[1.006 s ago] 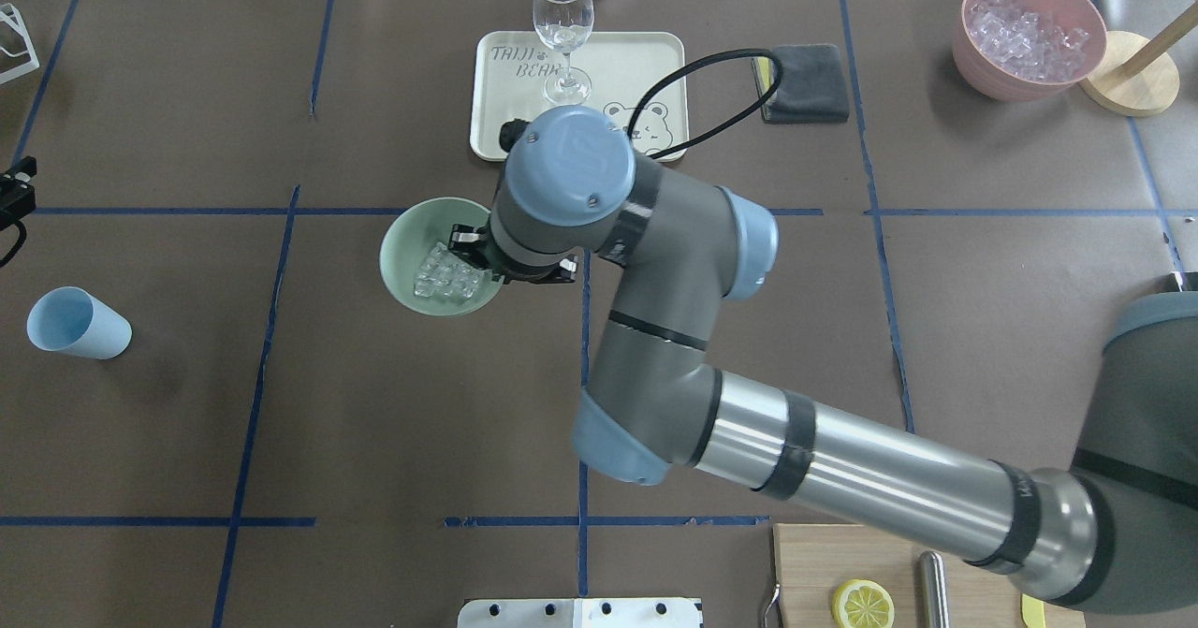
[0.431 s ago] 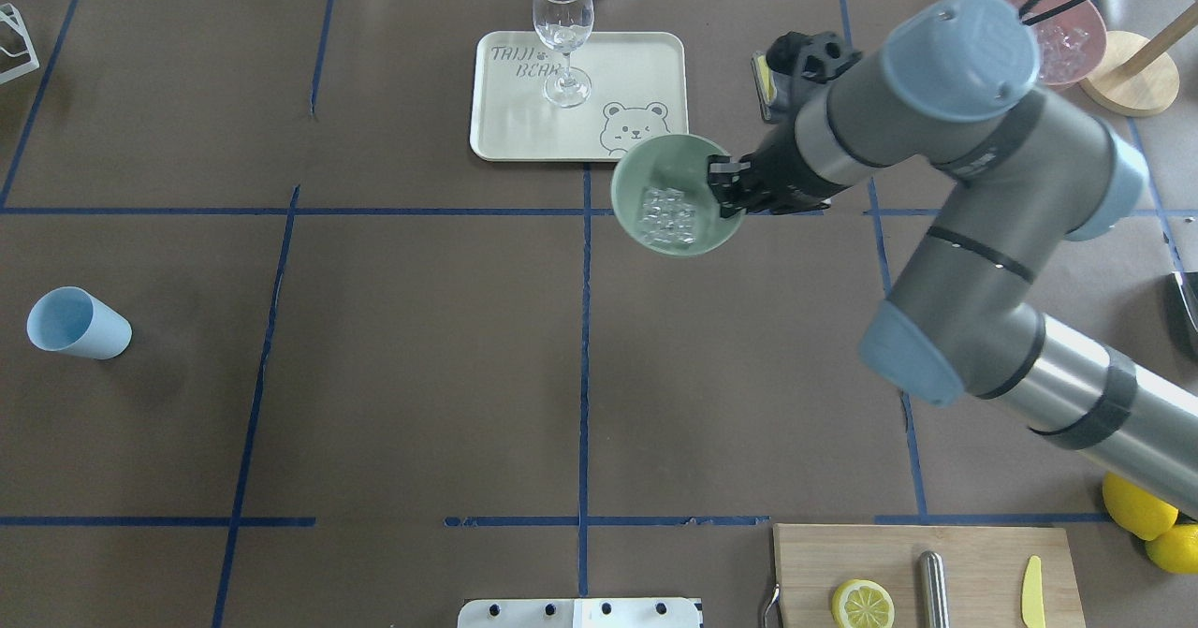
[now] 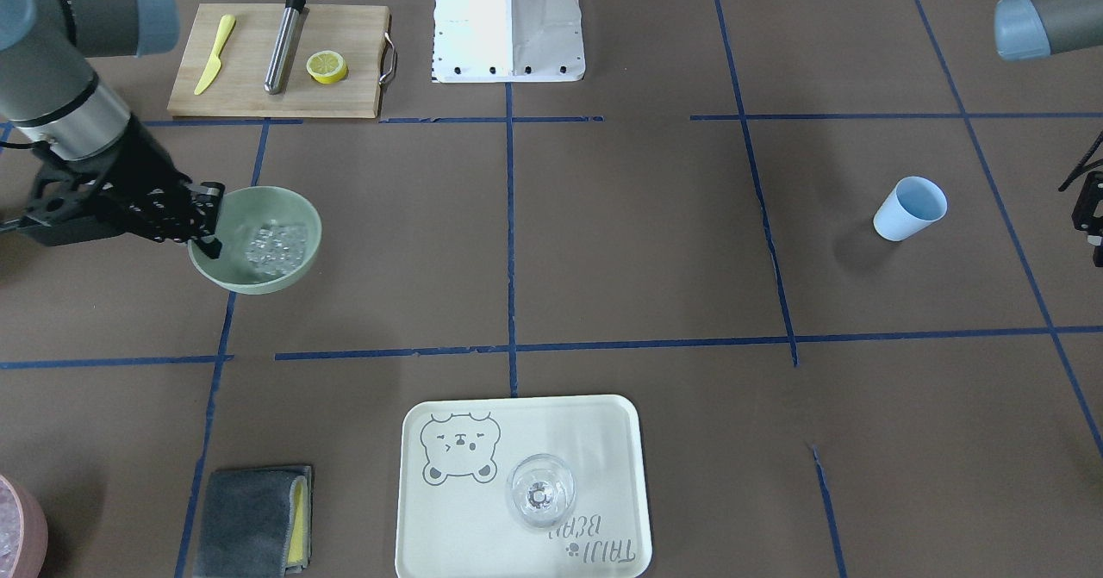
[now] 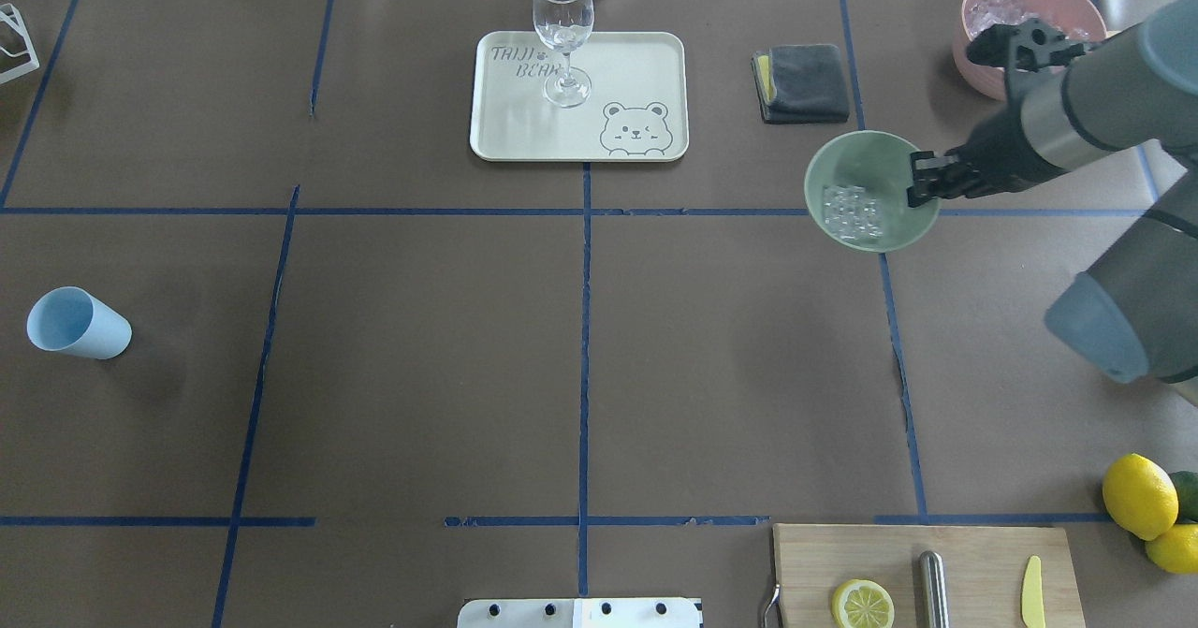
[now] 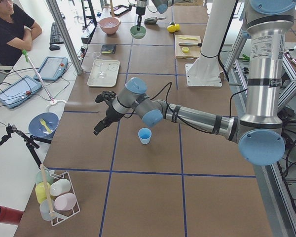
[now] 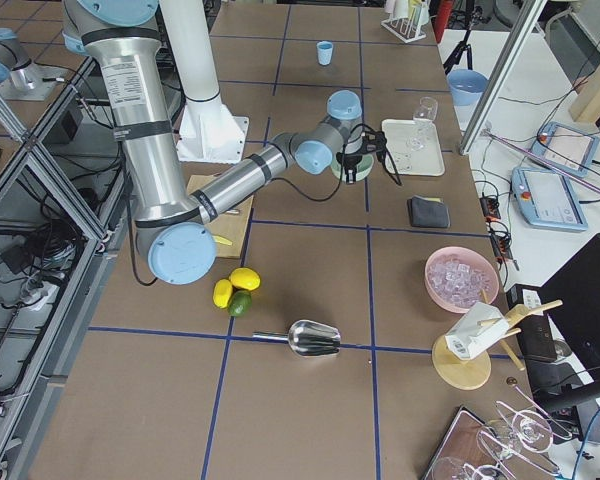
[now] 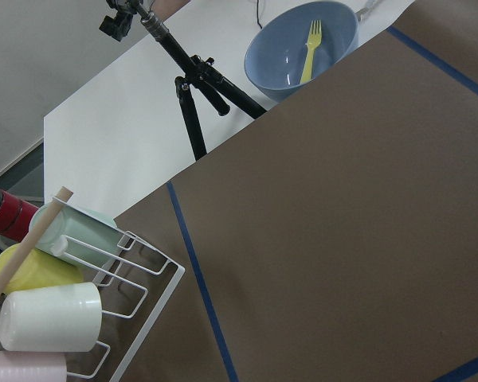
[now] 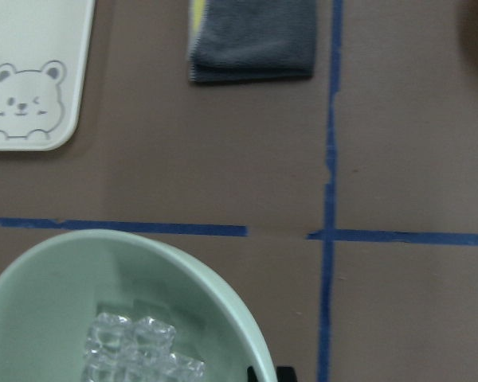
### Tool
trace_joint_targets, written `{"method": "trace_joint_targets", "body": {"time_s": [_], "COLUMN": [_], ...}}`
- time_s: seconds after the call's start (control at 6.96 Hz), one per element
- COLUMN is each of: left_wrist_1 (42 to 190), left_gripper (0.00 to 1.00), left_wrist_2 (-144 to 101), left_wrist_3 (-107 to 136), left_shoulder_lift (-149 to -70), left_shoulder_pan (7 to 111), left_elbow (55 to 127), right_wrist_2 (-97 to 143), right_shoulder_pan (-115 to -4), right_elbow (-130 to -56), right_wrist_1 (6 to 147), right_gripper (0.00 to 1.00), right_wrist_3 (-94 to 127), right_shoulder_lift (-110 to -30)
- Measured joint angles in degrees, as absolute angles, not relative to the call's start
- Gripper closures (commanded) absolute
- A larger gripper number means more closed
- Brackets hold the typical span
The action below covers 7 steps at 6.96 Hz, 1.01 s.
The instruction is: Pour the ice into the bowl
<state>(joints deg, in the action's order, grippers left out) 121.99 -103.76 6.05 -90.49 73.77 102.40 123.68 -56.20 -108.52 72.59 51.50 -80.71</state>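
The mint-green bowl (image 4: 870, 165) hangs above the table's right half, gripped by its rim. A cluster of clear ice cubes (image 4: 854, 212) lies inside it. My right gripper (image 4: 917, 184) is shut on the bowl's right rim. The front-facing view shows the same hold: gripper (image 3: 207, 229), bowl (image 3: 284, 281), ice (image 3: 276, 246). The right wrist view looks into the bowl (image 8: 64, 278) onto the ice (image 8: 135, 354). The blue cup (image 4: 80, 324) stands empty at the far left. My left gripper (image 3: 1089, 216) is outside the overhead view, and it is open.
The pink bowl (image 4: 978, 57) of crushed ice sits at the back right, just behind my right wrist. A grey cloth (image 4: 803, 82) lies near it. A wine glass (image 4: 562, 24) stands on the bear tray (image 4: 580, 137). A cutting board (image 4: 889, 553) and lemons (image 4: 1137, 497) are at the front right.
My right arm has carried the green bowl with the ice from left of centre across to the table's right side. My left gripper has left the overhead view's left edge.
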Motion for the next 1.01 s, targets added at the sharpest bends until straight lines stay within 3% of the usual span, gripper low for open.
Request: {"method": "trace_joint_targets", "body": {"time_s": [0.29, 0.57, 0.72, 1.01], "left_wrist_1": [117.9, 117.41, 117.41, 117.42], "left_gripper": [0.0, 0.0, 0.0, 0.0], "left_wrist_2": [-106.64, -107.01, -107.04, -107.03], "left_wrist_3": [3.19, 2.77, 2.74, 2.72], "left_shoulder_lift": [-92.5, -92.77, -92.8, -92.87], "left_shoulder_pan": [76.54, 76.94, 76.97, 76.99], "left_elbow": [102.25, 102.02, 101.83, 101.64], "right_wrist_2": [126.46, 130.25, 131.9, 133.13], "right_shoulder_pan": [-60.09, -62.09, -62.44, -62.6], "right_elbow": [-104.73, -95.4, -91.76, -89.79], "right_wrist_1": [64.34, 54.11, 50.74, 48.86], "right_gripper": [1.0, 1.0, 0.04, 0.0], "right_wrist_3": [47.44, 45.18, 44.76, 44.71], "right_shoulder_lift": [-89.37, -93.26, -94.0, -94.9]}}
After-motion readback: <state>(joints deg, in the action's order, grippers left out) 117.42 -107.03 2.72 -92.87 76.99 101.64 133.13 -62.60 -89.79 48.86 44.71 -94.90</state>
